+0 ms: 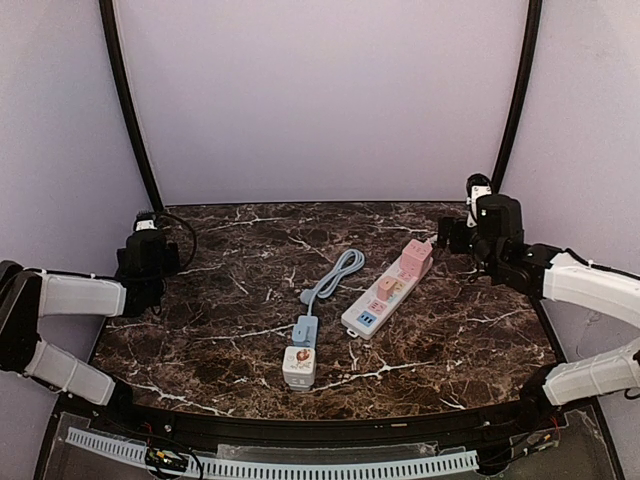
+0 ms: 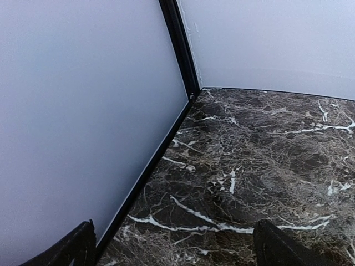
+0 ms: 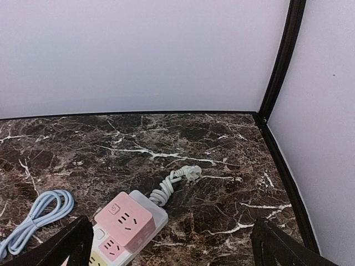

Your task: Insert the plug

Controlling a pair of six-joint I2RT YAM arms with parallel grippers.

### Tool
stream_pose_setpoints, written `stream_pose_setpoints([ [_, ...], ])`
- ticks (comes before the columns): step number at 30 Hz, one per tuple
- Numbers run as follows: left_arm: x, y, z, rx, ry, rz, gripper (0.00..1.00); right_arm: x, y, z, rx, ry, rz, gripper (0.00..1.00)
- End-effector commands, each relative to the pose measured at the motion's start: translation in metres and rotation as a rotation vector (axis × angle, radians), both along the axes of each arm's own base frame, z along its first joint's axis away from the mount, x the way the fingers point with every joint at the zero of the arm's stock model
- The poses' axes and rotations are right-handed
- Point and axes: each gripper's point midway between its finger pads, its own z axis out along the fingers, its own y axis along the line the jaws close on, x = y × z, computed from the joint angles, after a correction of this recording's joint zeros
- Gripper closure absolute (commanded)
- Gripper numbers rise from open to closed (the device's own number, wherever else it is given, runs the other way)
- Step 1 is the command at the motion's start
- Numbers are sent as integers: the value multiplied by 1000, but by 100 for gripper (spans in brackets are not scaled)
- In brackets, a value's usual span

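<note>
A white power strip [image 1: 378,298] with pink, yellow and blue socket sections lies right of the table's middle. A pink cube adapter [image 1: 415,258] [image 3: 125,219] sits on its far end. Left of the strip, a blue plug [image 1: 306,328] on a light-blue cord [image 1: 340,272] lies joined to a white cube adapter [image 1: 299,366]. My left gripper [image 1: 150,262] [image 2: 177,252] is open over bare marble by the left wall. My right gripper [image 1: 457,236] [image 3: 172,255] is open behind and to the right of the pink cube, holding nothing.
The strip's own coiled white cord and plug [image 3: 188,174] lie behind the pink cube. Pale enclosure walls with black corner posts [image 1: 130,110] [image 1: 520,90] ring the dark marble table [image 1: 220,300]. The light-blue cord [image 3: 39,213] loops at the right wrist view's left edge.
</note>
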Motion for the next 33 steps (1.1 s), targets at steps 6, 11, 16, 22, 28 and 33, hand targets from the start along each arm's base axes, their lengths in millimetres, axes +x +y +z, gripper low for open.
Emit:
stream_pose_setpoints([
  [6, 8, 17, 3, 63, -54, -19, 1, 5, -45, -30, -80, -48, -196, 1],
  [11, 0, 15, -12, 60, -107, -79, 1, 8, -62, -42, -79, -26, -272, 1],
  [16, 0, 12, -12, 80, -152, -124, 2, 9, -66, -45, -83, -43, -246, 1],
  [22, 7, 14, -25, 51, -129, -155, 6, -4, -59, -44, -178, -192, -106, 1],
  [28, 14, 31, -39, -21, -124, -124, 2, -20, -65, -47, -197, -305, -64, 1],
  [33, 14, 32, -42, -26, -115, -117, 1, -26, -66, -53, -201, -386, 26, 1],
])
